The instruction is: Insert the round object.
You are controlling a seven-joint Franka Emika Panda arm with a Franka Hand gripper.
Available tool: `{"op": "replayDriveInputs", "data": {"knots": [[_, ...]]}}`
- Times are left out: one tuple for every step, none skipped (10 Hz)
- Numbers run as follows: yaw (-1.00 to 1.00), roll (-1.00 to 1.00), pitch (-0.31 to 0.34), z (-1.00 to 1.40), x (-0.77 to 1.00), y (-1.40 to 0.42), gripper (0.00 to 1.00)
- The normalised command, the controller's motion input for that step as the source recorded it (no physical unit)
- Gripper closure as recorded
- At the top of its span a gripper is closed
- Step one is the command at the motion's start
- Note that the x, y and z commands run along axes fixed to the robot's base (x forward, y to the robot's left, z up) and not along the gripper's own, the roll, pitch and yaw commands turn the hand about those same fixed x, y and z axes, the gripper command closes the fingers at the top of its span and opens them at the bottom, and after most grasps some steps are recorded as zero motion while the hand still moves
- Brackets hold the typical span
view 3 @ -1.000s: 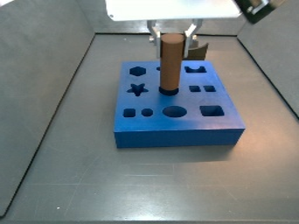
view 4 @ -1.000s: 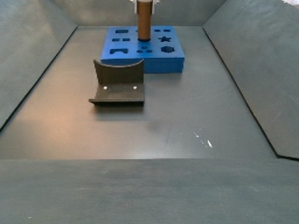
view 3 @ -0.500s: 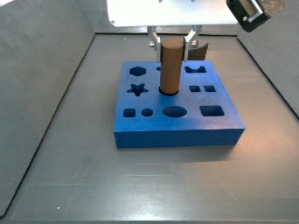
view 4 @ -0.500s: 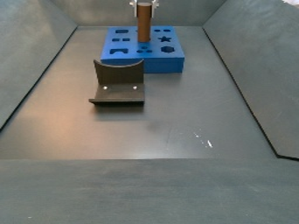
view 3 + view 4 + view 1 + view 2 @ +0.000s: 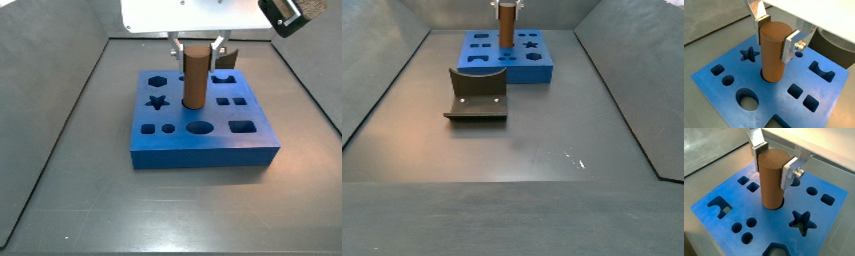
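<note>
The round object (image 5: 195, 75), a tall tan-brown cylinder peg, stands upright with its lower end at the rim of a hole near the middle of the blue block (image 5: 201, 150). It also shows in a side view (image 5: 506, 25) and in both wrist views (image 5: 774, 50) (image 5: 771, 178). My gripper (image 5: 198, 42) is above the block, its silver fingers pressed on either side of the peg's top. In both wrist views the gripper (image 5: 775, 35) (image 5: 773, 163) is shut on the peg. The peg's lower end is in view on top of the hole.
The blue block (image 5: 543, 65) has several other shaped holes, among them a star (image 5: 801, 221) and an oval (image 5: 198, 127). The dark fixture (image 5: 476, 95) stands on the floor beside the block. Grey walls enclose the floor on the sides.
The gripper and the peg have sunk slightly, so the peg sits a little lower, at the top of the block. Nothing else has moved.
</note>
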Motion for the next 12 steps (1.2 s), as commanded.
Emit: {"op": "replayDriveInputs", "data": {"knots": [[-0.03, -0.08, -0.101, -0.3, -0.05, 0.0, 1.0], [-0.03, -0.11, -0.109, -0.29, -0.06, 0.0, 1.0], [-0.03, -0.08, -0.1, -0.37, 0.0, 0.0, 1.0], [-0.02, -0.05, -0.09, -0.4, 0.0, 0.0, 1.0], [-0.03, -0.03, -0.064, -0.37, 0.0, 0.0, 1.0], [-0.03, -0.03, -0.05, -0.33, 0.01, 0.0, 1.0], [-0.05, -0.02, 0.0, -0.25, 0.07, 0.0, 1.0], [-0.05, -0.01, 0.0, -0.25, 0.08, 0.0, 1.0], [-0.03, 0.0, -0.006, -0.25, 0.0, 0.0, 1.0], [-0.07, -0.01, -0.003, -0.17, 0.0, 0.0, 1.0], [0.0, -0.05, 0.0, 0.0, 0.0, 0.05, 1.0], [0.0, 0.0, 0.0, 0.0, 0.0, 0.0, 1.0]]}}
